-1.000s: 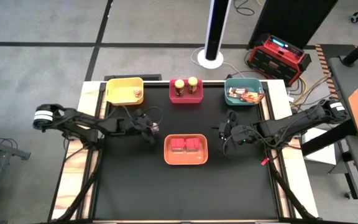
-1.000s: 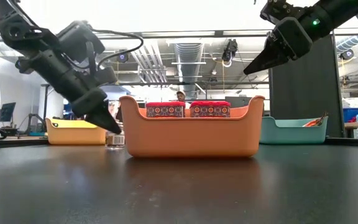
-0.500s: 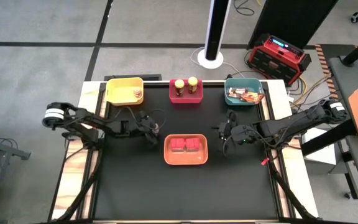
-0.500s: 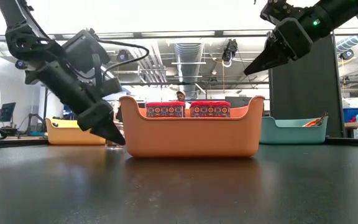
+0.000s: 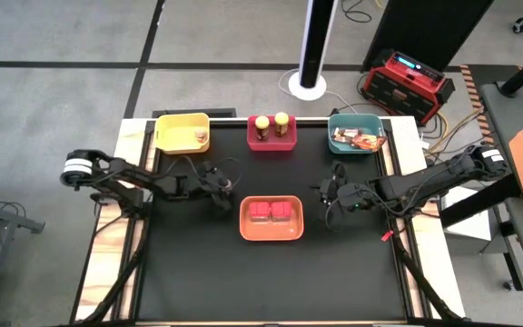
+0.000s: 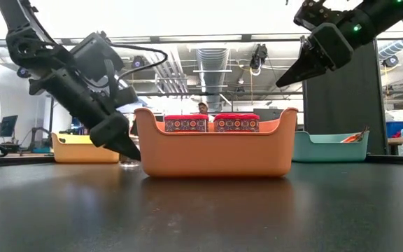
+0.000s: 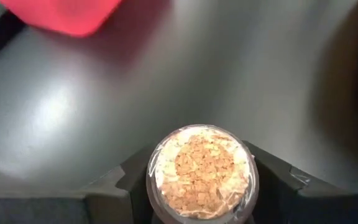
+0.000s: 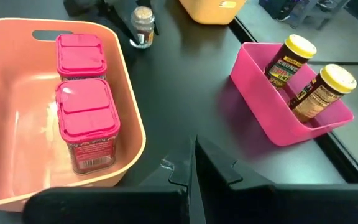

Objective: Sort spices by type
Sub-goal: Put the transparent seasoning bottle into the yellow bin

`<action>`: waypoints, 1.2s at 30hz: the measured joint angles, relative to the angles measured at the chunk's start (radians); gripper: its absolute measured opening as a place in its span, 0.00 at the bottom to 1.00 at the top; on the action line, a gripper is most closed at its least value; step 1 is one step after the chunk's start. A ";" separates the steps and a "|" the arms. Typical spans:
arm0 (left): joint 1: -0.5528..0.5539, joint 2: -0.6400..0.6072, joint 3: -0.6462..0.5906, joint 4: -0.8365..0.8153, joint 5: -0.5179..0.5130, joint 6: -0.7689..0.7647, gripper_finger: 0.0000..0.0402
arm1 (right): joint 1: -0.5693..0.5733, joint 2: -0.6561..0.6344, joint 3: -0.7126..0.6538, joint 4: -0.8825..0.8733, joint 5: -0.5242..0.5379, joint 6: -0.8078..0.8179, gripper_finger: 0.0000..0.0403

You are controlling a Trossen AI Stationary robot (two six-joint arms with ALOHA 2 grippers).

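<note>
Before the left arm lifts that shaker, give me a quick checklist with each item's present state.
1. Left gripper fingers on either side of the shaker: ok.
2. Fingers fully closed on it: cannot tell.
3. Shaker upright on the table: ok.
4. Yellow tray has room beside the shaker already in it: ok.
5. Right gripper shut, raised, away from the left arm's path: ok.
6. Orange tray close beside the shaker: not ok.

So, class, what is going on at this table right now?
The left gripper is down on the mat around a small clear shaker, beside the orange tray holding two red tubs. The right gripper hangs shut above the mat. Two yellow-lidded jars already sit in the red tray.
</note>
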 joint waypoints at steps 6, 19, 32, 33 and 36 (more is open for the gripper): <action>-0.003 -0.116 0.000 -0.013 0.038 0.023 0.44 | 0.000 0.000 -0.006 0.000 -0.050 0.028 0.03; 0.197 -0.516 0.086 -0.406 -0.285 0.027 0.45 | 0.000 0.000 -0.009 0.002 -0.052 0.051 0.03; 0.731 -0.476 0.112 -0.517 -0.016 -0.061 0.45 | 0.000 0.000 -0.009 0.007 -0.051 0.036 0.03; 0.755 -0.465 0.109 -0.515 -0.013 -0.049 0.45 | 0.000 0.000 -0.009 0.007 -0.050 0.036 0.03; 0.798 -0.433 0.108 -0.481 0.043 -0.041 0.45 | 0.000 0.000 -0.009 0.007 -0.050 0.036 0.03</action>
